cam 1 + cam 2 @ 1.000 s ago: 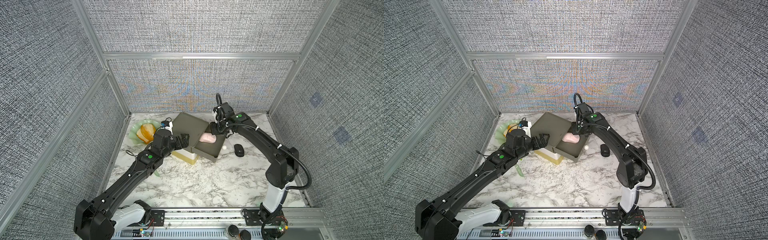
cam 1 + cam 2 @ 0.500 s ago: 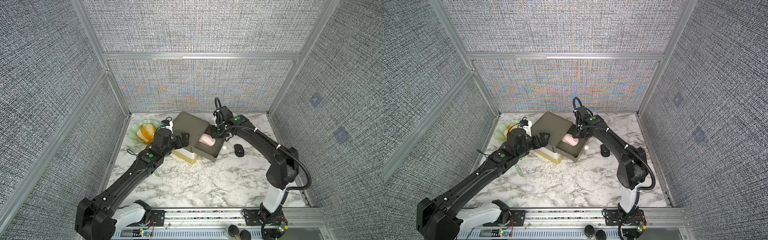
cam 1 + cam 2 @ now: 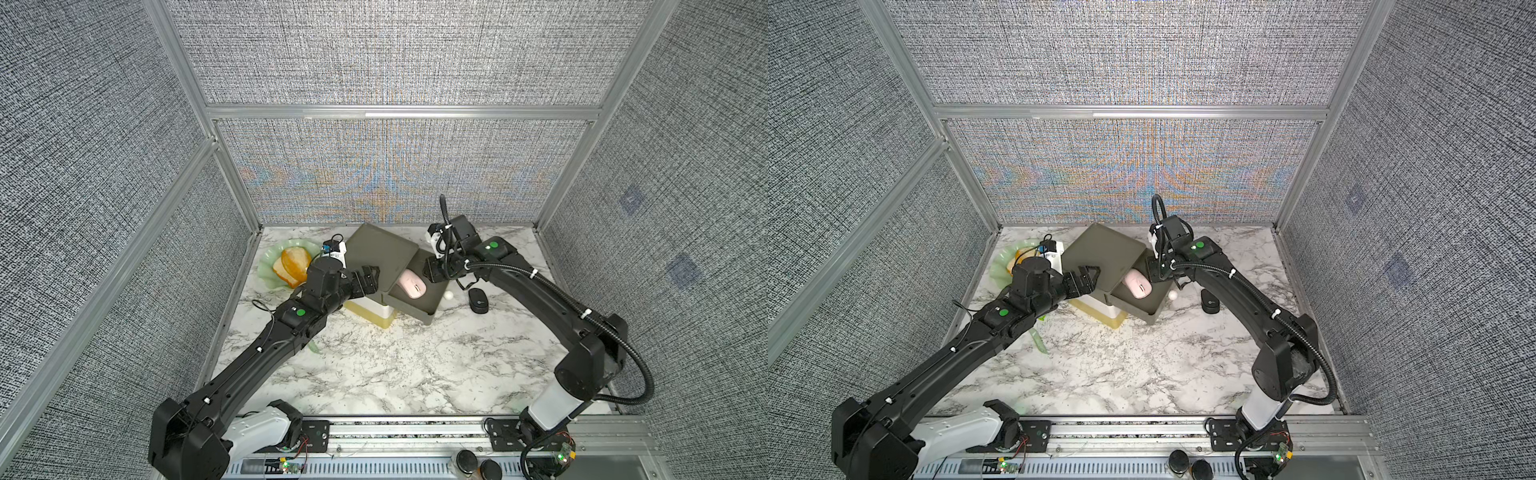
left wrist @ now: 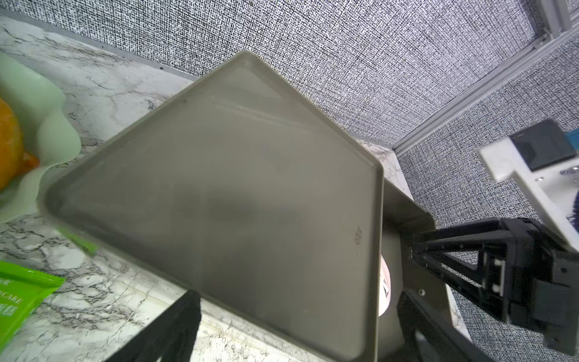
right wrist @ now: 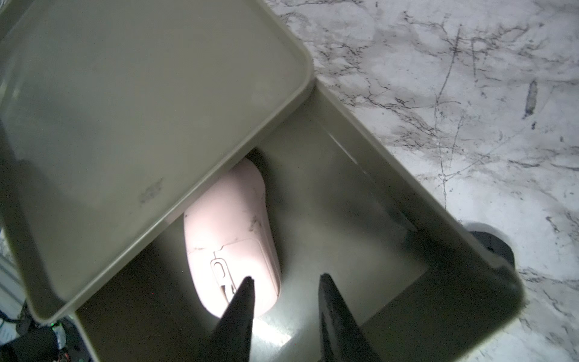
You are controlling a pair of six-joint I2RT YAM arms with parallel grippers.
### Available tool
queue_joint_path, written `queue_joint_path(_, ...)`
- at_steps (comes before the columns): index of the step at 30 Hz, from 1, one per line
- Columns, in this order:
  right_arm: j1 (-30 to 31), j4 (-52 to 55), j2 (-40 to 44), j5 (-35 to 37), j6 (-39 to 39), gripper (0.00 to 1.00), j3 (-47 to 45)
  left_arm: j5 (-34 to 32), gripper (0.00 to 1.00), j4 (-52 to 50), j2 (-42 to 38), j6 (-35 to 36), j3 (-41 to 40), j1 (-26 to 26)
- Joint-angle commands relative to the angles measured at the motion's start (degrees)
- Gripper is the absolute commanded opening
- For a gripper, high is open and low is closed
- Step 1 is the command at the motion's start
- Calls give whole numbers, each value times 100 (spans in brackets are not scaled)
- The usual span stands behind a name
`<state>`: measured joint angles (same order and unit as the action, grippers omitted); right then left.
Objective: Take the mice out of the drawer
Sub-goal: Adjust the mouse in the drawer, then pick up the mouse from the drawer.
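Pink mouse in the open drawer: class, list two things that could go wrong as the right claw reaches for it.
1. The pink mouse lies partly under the cabinet top, so the right claw may only pinch its front end and slip.
2. One finger sits over the mouse, not beside it; descending now could press or shove it instead of straddling.

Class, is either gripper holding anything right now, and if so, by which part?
Nothing is held. The right gripper has its jaws apart over the open drawer, the pink mouse lying ungripped inside; the left gripper is open and empty.
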<state>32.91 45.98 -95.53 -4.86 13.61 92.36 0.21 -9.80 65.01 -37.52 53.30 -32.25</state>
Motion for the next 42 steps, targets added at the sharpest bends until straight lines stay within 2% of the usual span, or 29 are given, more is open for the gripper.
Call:
queue_joint_path(1, 131, -120, 11, -332, -778, 47, -102, 14, 99, 150, -41, -10, -10, 8)
queue_joint_path(4, 232, 23, -120, -107, -967, 56, 21, 6, 99, 116, -58, -1, -12, 8)
queue_joint_path(9, 329, -75, -226, -266, -1359, 70, -1, 6, 100, 108, -68, 8, -15, 8)
queue_joint_path(12, 354, 11, -404, -111, -1499, 73, 108, -11, 99, 112, -87, 11, -30, 8)
queue_joint_path(15, 390, -4, -505, -343, -1722, 74, 139, -21, 100, 108, -98, 8, -30, 8)
queue_joint_path(27, 442, -77, -880, 237, -1738, 73, 203, -21, 100, 58, 1, 34, 22, 8)
queue_joint_path(33, 440, -76, -871, 435, -1628, 63, 151, 6, 99, 129, 17, -1, -4, 18)
queue_joint_path(42, 430, -135, -704, 448, -1187, 54, 43, 5, 100, 112, 30, 34, 73, 12)
